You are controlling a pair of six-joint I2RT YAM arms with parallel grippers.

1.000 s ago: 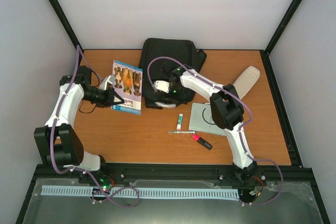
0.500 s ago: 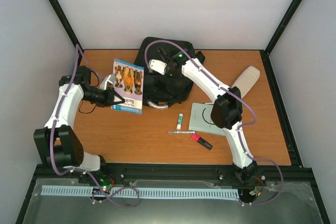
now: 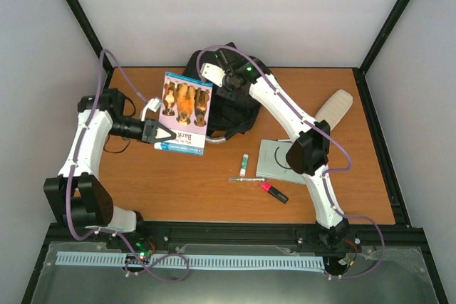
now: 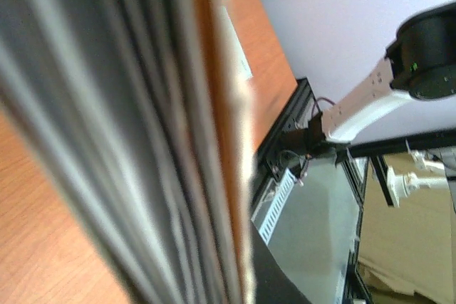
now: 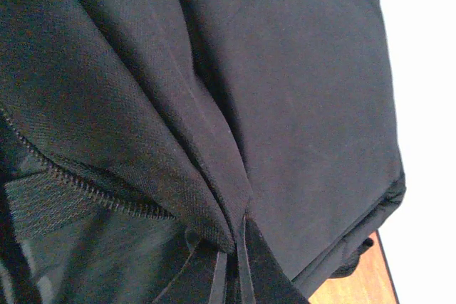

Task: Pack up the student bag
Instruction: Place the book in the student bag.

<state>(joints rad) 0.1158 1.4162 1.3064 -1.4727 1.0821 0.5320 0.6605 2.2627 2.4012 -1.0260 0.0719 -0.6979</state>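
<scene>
The student bag [image 3: 241, 110] is a black fabric backpack at the back middle of the table, bunched and pulled up, with its grey loop handle [image 3: 218, 135] at the near edge. My right gripper [image 3: 229, 82] is shut on a fold of the bag's fabric beside a zipper and holds it raised; the fabric [image 5: 285, 105] fills the right wrist view. My left gripper [image 3: 166, 135] is shut on the lower edge of a book with dogs on its cover [image 3: 187, 110], held tilted above the table just left of the bag. The book's blurred pages [image 4: 142, 140] fill the left wrist view.
A glue stick [image 3: 244, 164], a pen [image 3: 246, 179], a pink-and-black highlighter [image 3: 273, 192] and a grey notebook [image 3: 274, 158] lie on the table right of centre. A beige pencil case [image 3: 335, 108] lies at the right.
My right gripper has risen and moved toward the back, pulling the bag's fabric up with it. My left gripper has lifted the book and carried it right, closer to the bag.
</scene>
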